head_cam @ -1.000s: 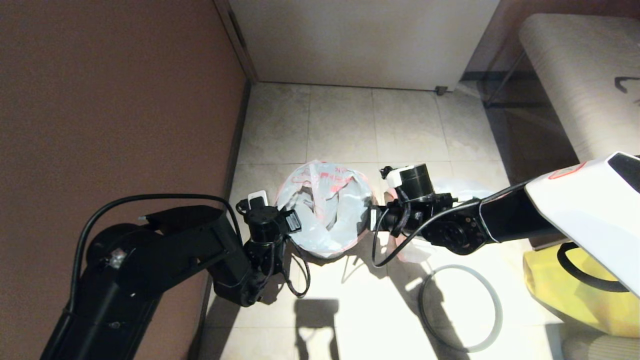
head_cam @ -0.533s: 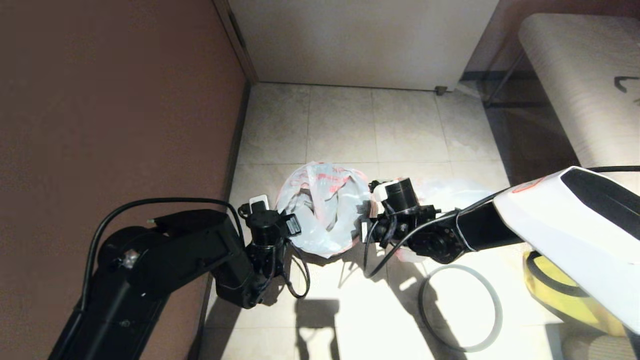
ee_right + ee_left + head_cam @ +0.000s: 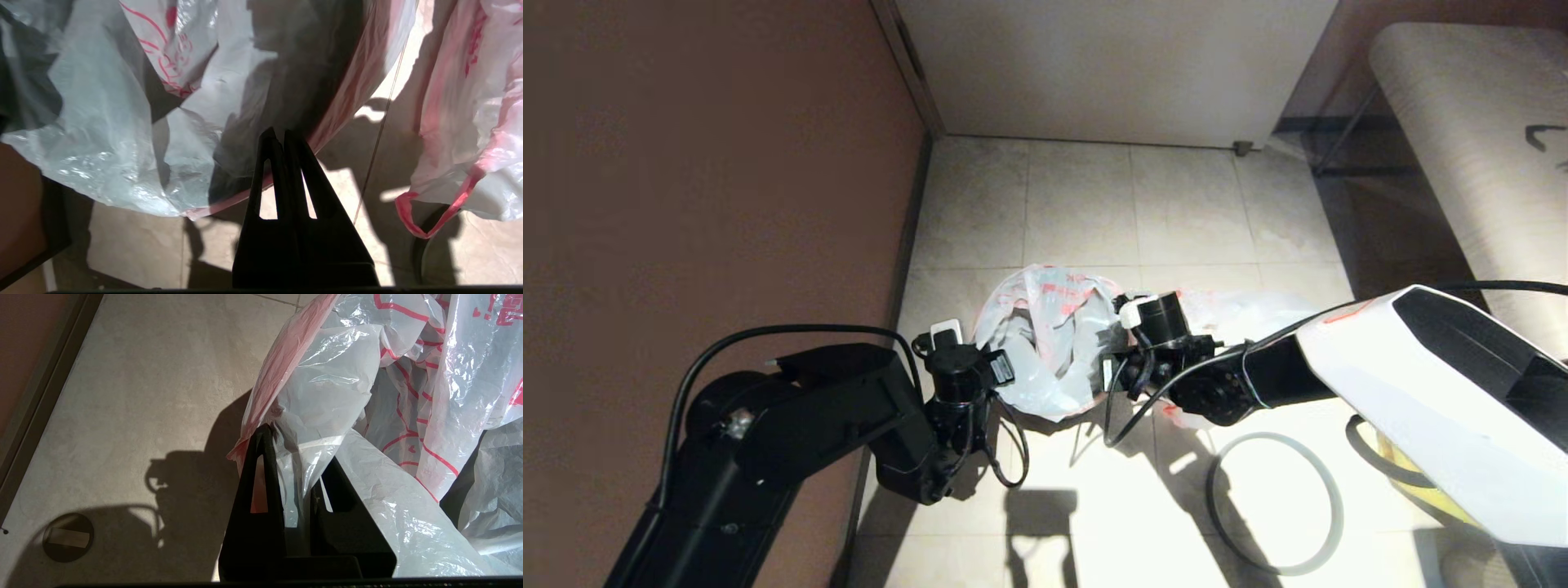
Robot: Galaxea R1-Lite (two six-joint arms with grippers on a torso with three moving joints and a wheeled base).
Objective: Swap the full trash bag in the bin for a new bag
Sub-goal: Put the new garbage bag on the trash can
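— Two tools work at the new bag (image 3: 1049, 343); where does each one sit?
— Take the bin as the landmark. It is almost wholly covered by the new bag, which is draped over its mouth and spills down its sides. The left tool (image 3: 292, 449) is at the bin's wall side, the right tool (image 3: 282, 136) at the opposite side, toward the grey hoop (image 3: 1274, 502) that lies flat on the floor (image 3: 1078, 204).
— How do their fingers stand?
— The left tool is nearly closed, pinching a gathered fold of the new bag's edge between its fingers (image 3: 261, 477). The right tool has its fingers pressed together tip to tip, right against the film at the bag's rim; whether any plastic is caught between them I cannot tell.
— And the full trash bag?
— It sits on the floor just beside the bin, on the side away from the brown wall (image 3: 711, 163), mostly behind the right arm (image 3: 1421, 367). In the right wrist view the full trash bag (image 3: 470, 122) shows pink-red print and a red handle loop hanging at its lower edge.
— Anything else near the bin?
— Only a round floor drain cover (image 3: 68, 537) on the tiles at the bin's wall side.
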